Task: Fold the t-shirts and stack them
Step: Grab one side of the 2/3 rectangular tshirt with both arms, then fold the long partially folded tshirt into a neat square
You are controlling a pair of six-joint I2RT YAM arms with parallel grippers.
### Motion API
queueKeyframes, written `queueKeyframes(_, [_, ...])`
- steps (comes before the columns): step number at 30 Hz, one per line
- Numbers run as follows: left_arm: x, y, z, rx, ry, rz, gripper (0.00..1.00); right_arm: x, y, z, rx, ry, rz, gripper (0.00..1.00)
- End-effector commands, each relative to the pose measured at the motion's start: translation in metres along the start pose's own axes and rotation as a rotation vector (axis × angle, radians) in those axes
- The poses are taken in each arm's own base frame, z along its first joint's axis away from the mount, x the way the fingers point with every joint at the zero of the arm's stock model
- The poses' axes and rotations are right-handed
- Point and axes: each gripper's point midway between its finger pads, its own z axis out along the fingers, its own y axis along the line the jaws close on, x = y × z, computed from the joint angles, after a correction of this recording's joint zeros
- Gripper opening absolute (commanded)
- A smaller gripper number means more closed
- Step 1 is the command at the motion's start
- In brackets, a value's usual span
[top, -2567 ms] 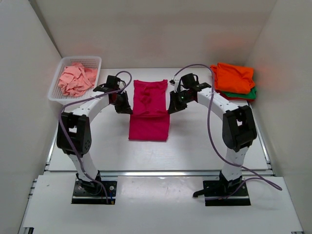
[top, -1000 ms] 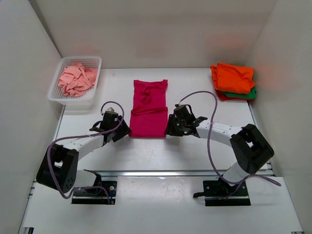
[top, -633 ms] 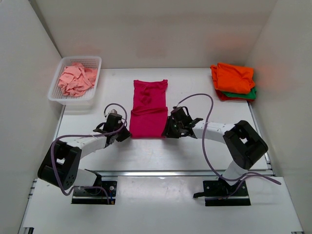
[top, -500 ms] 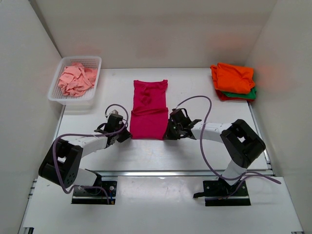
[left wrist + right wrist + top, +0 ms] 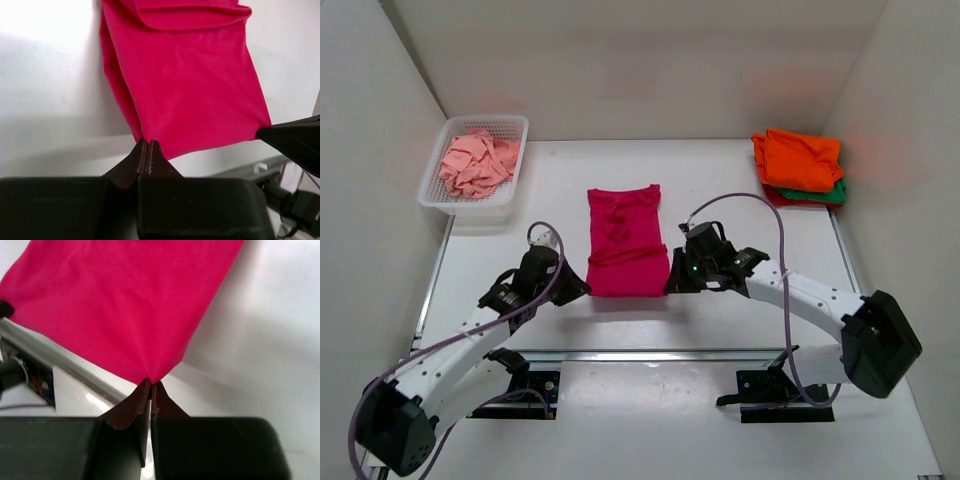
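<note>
magenta-pink shirt: lay mid-table as a narrow folded strip. Its long axis ran from our near edge toward the back wall, with the far end leaning a touch left.
near end: both near corners were pinched and raised a little, and the edge was pulled fairly taut between them.
left gripper: fingers pressed together on the near-left corner.
right gripper: same deal, clamped tight on the near-right corner.
cross fold: we saw a crease running straight across the strip, nearer the held end.
collar end: honestly, we couldn't tell.
pale salmon-pink shirt: crumpled in the white mesh basket, far left.
stack: orange shirt on top, green shirt and red shirt peeking out under it. It sat in the far right corner, well apart from the arms.
</note>
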Motion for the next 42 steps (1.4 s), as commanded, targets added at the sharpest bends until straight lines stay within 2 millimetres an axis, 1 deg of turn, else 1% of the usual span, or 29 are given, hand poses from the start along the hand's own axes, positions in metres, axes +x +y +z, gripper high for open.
queueKeyframes(1, [0.048, 0.03, -0.018, -0.085, 0.151, -0.048, 0.0, 0.051, -0.014, -0.014, 0.033, 0.139, -0.021, 0.0])
queueKeyframes(2, [0.054, 0.03, -0.022, -0.071, 0.16, -0.045, 0.0, 0.054, -0.011, -0.02, 0.016, 0.138, -0.038, 0.0])
queueKeyframes(3, [0.052, 0.024, -0.028, -0.044, 0.149, -0.062, 0.0, 0.056, -0.009, -0.026, 0.013, 0.133, -0.051, 0.0])
queueKeyframes(4, [0.051, 0.019, -0.036, -0.028, 0.155, -0.061, 0.0, 0.051, 0.002, -0.036, -0.013, 0.103, -0.069, 0.0])
queueKeyframes(5, [0.051, 0.022, -0.04, -0.044, 0.155, -0.063, 0.0, 0.049, 0.004, -0.04, -0.016, 0.101, -0.068, 0.0])
queueKeyframes(6, [0.04, 0.017, -0.048, -0.034, 0.131, -0.065, 0.0, 0.043, 0.012, -0.048, -0.049, 0.078, -0.069, 0.0])
queueKeyframes(7, [0.029, 0.005, -0.057, -0.007, 0.108, -0.046, 0.0, 0.038, 0.015, -0.054, -0.059, 0.067, -0.073, 0.0])
queueKeyframes(8, [0.026, 0.005, -0.06, -0.016, 0.106, -0.04, 0.0, 0.03, 0.02, -0.061, -0.072, 0.045, -0.076, 0.0])
queueKeyframes(10, [0.019, -0.008, -0.07, 0.011, 0.118, -0.023, 0.0, 0.024, 0.021, -0.07, -0.074, 0.036, -0.076, 0.0])
queueKeyframes(13, [0.03, -0.017, -0.072, 0.032, 0.177, -0.023, 0.0, 0.021, 0.022, -0.074, -0.06, 0.046, -0.086, 0.0])
queueKeyframes(15, [0.032, -0.02, -0.073, 0.037, 0.188, -0.015, 0.0, 0.022, 0.025, -0.077, -0.057, 0.063, -0.103, 0.0])
queueKeyframes(19, [0.01, -0.033, -0.085, 0.045, 0.151, -0.003, 0.0, 0.013, 0.03, -0.085, -0.074, 0.062, -0.094, 0.0])
queueKeyframes(21, [-0.006, -0.049, -0.089, 0.065, 0.131, 0.014, 0.0, 0.004, 0.033, -0.089, -0.077, 0.078, -0.105, 0.0])
queueKeyframes(22, [-0.008, -0.052, -0.089, 0.068, 0.131, 0.023, 0.0, -0.002, 0.035, -0.092, -0.077, 0.07, -0.113, 0.0])
queueKeyframes(24, [-0.022, -0.068, -0.09, 0.089, 0.112, 0.044, 0.0, -0.022, 0.039, -0.099, -0.083, 0.051, -0.142, 0.0])
queueKeyframes(25, [-0.026, -0.071, -0.084, 0.089, 0.113, 0.041, 0.0, -0.024, 0.037, -0.095, -0.074, 0.068, -0.147, 0.0])
queueKeyframes(26, [-0.031, -0.07, -0.08, 0.077, 0.106, 0.046, 0.0, -0.033, 0.036, -0.094, -0.067, 0.06, -0.15, 0.0])
queueKeyframes(27, [-0.039, -0.076, -0.077, 0.095, 0.087, 0.045, 0.0, -0.041, 0.033, -0.092, -0.065, 0.058, -0.162, 0.0])
queueKeyframes(28, [-0.048, -0.076, -0.073, 0.098, 0.062, 0.034, 0.0, -0.051, 0.034, -0.094, -0.065, 0.038, -0.177, 0.0])
queueKeyframes(30, [-0.059, -0.072, -0.063, 0.089, 0.046, 0.032, 0.0, -0.066, 0.026, -0.085, -0.055, 0.036, -0.173, 0.0])
queueKeyframes(31, [-0.067, -0.073, -0.058, 0.101, 0.024, 0.018, 0.0, -0.074, 0.026, -0.085, -0.057, 0.019, -0.185, 0.0])
queueKeyframes(32, [-0.074, -0.07, -0.053, 0.089, 0.015, 0.009, 0.0, -0.08, 0.02, -0.079, -0.043, 0.025, -0.188, 0.01])
queueKeyframes(34, [-0.089, -0.074, -0.046, 0.094, -0.022, 0.013, 0.0, -0.099, 0.016, -0.077, -0.045, -0.001, -0.202, 0.0])
queueKeyframes(36, [-0.103, -0.072, -0.035, 0.069, -0.038, 0.013, 0.0, -0.114, 0.01, -0.068, -0.035, -0.004, -0.195, 0.0])
queueKeyframes(37, [-0.113, -0.074, -0.033, 0.077, -0.061, 0.014, 0.0, -0.125, 0.009, -0.07, -0.039, -0.026, -0.205, 0.0])
queueKeyframes(38, [-0.123, -0.073, -0.029, 0.074, -0.081, 0.01, 0.0, -0.128, 0.006, -0.063, -0.039, -0.012, -0.196, 0.0])
queueKeyframes(39, [-0.126, -0.073, -0.021, 0.069, -0.076, 0.01, 0.0, -0.137, -0.002, -0.056, -0.029, -0.009, -0.189, 0.0])
queueKeyframes(40, [-0.134, -0.072, -0.017, 0.071, -0.092, 0.001, 0.0, -0.144, -0.002, -0.058, -0.037, -0.021, -0.196, 0.01])
queueKeyframes(42, [-0.142, -0.064, -0.001, 0.04, -0.088, 0.002, 0.0, -0.153, -0.011, -0.043, -0.03, 0.0, -0.19, 0.0])
